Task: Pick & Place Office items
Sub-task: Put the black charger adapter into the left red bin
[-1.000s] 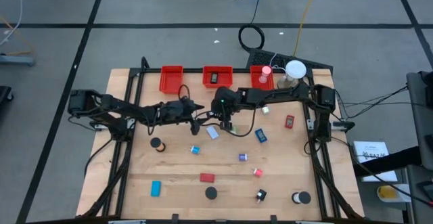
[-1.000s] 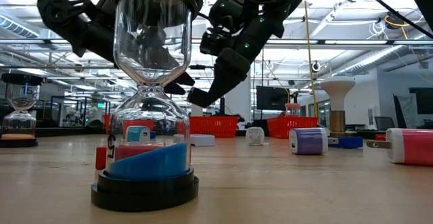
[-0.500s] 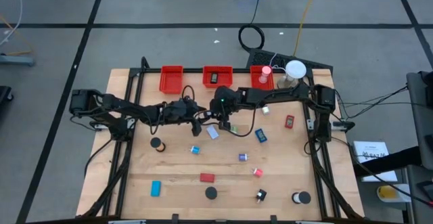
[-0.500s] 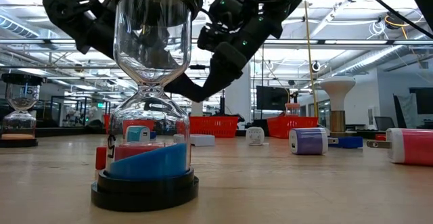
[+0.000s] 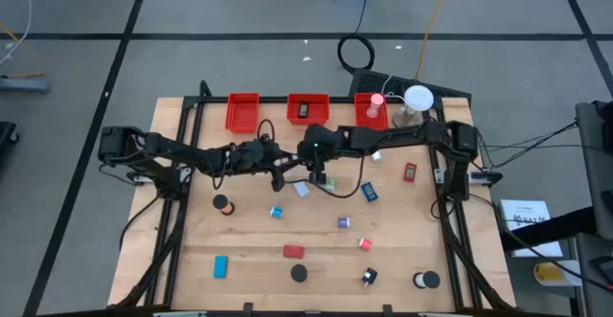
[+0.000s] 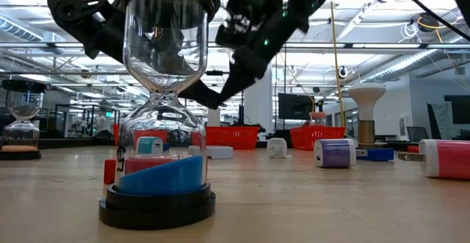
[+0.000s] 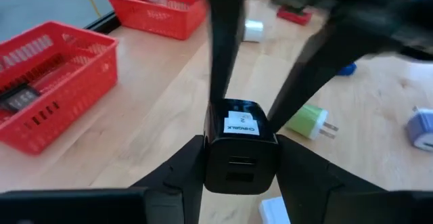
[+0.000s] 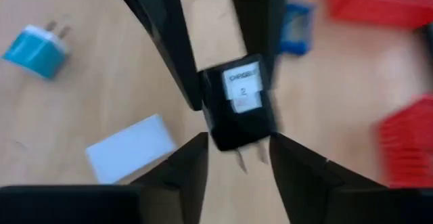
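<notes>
A black charger block [image 7: 240, 143] with a white label hangs above the table's middle, between my two arms. My left gripper [image 5: 292, 170] reaches in from the table's left and is shut on the charger [image 8: 238, 109]. My right gripper [image 5: 312, 173] comes from the right, slanting down. It is open, its fingers [image 8: 196, 153] standing on either side of the charger's pronged end [image 8: 247, 158]. Other office items lie scattered on the table: a green plug [image 7: 308, 122], a pale block [image 8: 132, 149], a blue block [image 5: 369, 192]. My left gripper pinches the charger's two sides [image 7: 210, 158] between its two fingers, at the end with the ports. The fingers come from the table's left, slanting a little downward. The charger is lifted clear of the table, label up. My right gripper: I cannot tell whether its fingers touch the charger.
Three red bins [image 5: 242, 112] [image 5: 307, 108] [image 5: 369, 111] line the far edge, with a white round lamp [image 5: 418, 98] at their right end. An hourglass [image 6: 163, 103] stands near the front edge. Small items dot the near half: a red block [image 5: 292, 252] and a blue one [image 5: 220, 265].
My left gripper has closed its fingers onto the charger while staying in place. My right gripper has risen a little, and the charger has stayed where it was.
</notes>
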You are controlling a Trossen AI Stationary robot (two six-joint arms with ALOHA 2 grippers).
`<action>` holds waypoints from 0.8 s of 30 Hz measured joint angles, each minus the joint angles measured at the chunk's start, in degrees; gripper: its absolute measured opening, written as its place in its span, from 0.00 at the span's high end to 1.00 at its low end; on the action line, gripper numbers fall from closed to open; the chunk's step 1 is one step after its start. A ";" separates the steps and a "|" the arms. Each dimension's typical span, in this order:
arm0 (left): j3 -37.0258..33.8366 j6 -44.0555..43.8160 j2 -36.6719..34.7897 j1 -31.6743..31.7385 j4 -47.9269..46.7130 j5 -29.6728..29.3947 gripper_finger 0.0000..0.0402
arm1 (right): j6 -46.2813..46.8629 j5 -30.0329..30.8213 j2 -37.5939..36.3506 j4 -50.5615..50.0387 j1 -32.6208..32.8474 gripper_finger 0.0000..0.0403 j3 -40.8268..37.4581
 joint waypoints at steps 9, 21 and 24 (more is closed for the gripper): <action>-7.30 -8.31 -4.29 6.71 15.98 16.06 0.63 | -10.07 8.77 -8.08 1.08 1.16 0.37 -4.23; -14.01 -23.83 -4.76 11.19 35.63 29.05 0.63 | -28.43 5.60 -9.10 38.33 3.48 0.32 -17.99; -14.04 -24.06 -4.74 10.86 36.23 29.35 0.63 | -28.54 1.75 -9.17 41.51 3.37 0.34 -18.32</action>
